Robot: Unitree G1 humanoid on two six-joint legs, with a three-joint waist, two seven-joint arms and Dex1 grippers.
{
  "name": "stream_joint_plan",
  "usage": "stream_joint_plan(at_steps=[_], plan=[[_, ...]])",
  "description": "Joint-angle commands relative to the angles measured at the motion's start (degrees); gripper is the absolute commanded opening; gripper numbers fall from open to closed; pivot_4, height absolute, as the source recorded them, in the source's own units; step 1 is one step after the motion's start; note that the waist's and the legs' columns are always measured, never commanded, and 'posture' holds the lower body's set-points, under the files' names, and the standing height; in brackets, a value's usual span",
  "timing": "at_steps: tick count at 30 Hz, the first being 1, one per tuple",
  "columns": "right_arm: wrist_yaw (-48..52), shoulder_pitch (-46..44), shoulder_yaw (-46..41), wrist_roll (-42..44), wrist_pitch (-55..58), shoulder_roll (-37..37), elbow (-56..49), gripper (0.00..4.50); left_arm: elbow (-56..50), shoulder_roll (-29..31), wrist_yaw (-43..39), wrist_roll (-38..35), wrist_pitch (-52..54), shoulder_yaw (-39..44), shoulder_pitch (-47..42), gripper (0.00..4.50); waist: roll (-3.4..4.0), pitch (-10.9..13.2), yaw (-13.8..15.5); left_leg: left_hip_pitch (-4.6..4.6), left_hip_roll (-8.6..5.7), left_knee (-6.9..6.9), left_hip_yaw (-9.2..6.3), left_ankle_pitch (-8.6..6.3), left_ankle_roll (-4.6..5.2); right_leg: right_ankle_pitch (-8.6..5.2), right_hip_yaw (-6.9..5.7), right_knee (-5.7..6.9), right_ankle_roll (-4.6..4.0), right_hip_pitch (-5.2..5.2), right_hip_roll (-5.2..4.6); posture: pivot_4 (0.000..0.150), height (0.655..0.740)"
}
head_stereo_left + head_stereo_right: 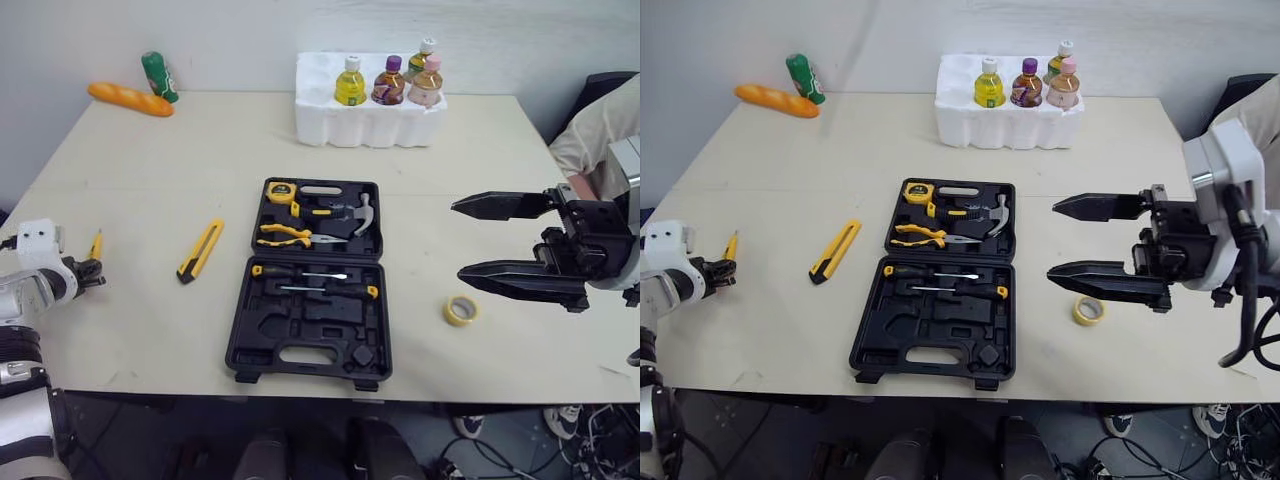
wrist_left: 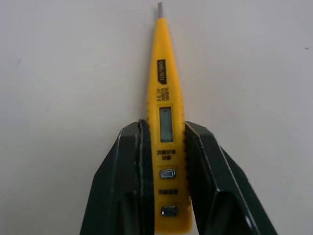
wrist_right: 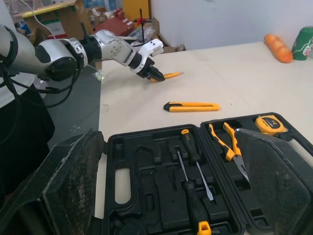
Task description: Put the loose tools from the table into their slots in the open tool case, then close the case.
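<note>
Yellow and slim, the pen (image 2: 165, 98) is clamped between the two black fingers (image 2: 122, 171) of the left gripper (image 2: 165, 131). They press on either side of its body by the small display, and its metal tip points away from the wrist. This is at the left edge of the table (image 1: 150, 160), well apart from the case (image 1: 300, 335); whether the pen touches the tabletop cannot be told. The case lies open and flat mid-table. Its far half holds a tape measure (image 1: 281, 191), a hammer (image 1: 360, 213) and pliers (image 1: 290, 236). Its near half holds two screwdrivers (image 1: 300, 272) side by side, with other moulded slots bare. A yellow-and-black knife (image 1: 200, 250) lies loose on the table left of the case, between it and the left gripper. A yellow tape roll (image 1: 460, 310) lies loose to the right of the case, near the table's front edge. The right gripper (image 1: 458, 240) hangs right of the case with its fingers spread wide and nothing between them, tips pointing toward the case and the lower finger well above the level of the tape roll. Along the far edge stands a white foam box (image 1: 365, 125) with four bottles (image 1: 350, 82) in it, and a loaf (image 1: 130, 99) and a green can (image 1: 158, 76) lie at the far left corner.
</note>
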Motion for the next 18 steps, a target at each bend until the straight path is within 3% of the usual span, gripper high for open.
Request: stream_joint_plan(at_steps=[1, 5, 8, 12, 18], plan=[[0.8, 3.2, -4.7, -0.7, 0.1, -2.0, -0.3, 4.5, -18.1, 3.7, -8.9, -2.2, -2.0, -1.3, 3.1, 0.54, -0.03, 0.0, 0.2, -0.09, 0.0, 0.01, -0.03, 0.04, -0.06, 0.0, -0.02, -0.06, 0.0, -0.04, -0.02, 0.15, 0.7367], [1.9, 10.1, -8.9, -2.2, 0.1, -2.7, -1.5, 4.5, -42.1, 9.8, -28.6, -9.8, -1.1, -7.2, 9.7, 0.54, -0.03, 0.0, 0.2, -0.82, -0.01, 0.16, -0.06, 0.03, -0.07, 0.03, -0.02, 0.12, 0.03, -0.6, -0.03, 0.15, 0.7367], [4.5, 17.3, -11.1, -6.5, -2.1, -2.7, -3.1, 4.5, -51.0, 12.4, -39.2, -10.5, -3.8, -15.7, 7.7, 0.54, 0.15, 0.0, 0.3, -0.79, -0.03, 0.12, -0.03, 0.01, -0.02, 0.02, -0.02, 0.02, 0.03, -0.55, -0.01, 0.15, 0.7367], [5.3, 20.8, -12.2, -8.0, -3.9, -1.8, -4.3, 4.5, -50.8, 11.1, -45.5, -7.3, -4.3, -25.1, 0.3, 0.54, 0.19, 0.1, 0.1, -0.81, -0.06, 0.22, 0.17, 0.07, 0.08, 0.03, 0.06, -0.08, 0.06, -0.54, 0.08, 0.15, 0.7367], [2.8, 25.2, -13.7, -7.8, -4.1, -0.5, -8.8, 4.5, -44.3, 4.7, -49.7, 3.1, -6.5, -39.0, -10.3, 0.54, 0.09, 0.1, 0.0, -0.46, -0.05, 0.35, 0.29, 0.11, 0.4, 0.06, 0.24, 0.44, 0.1, -0.45, 0.26, 0.15, 0.7367]])
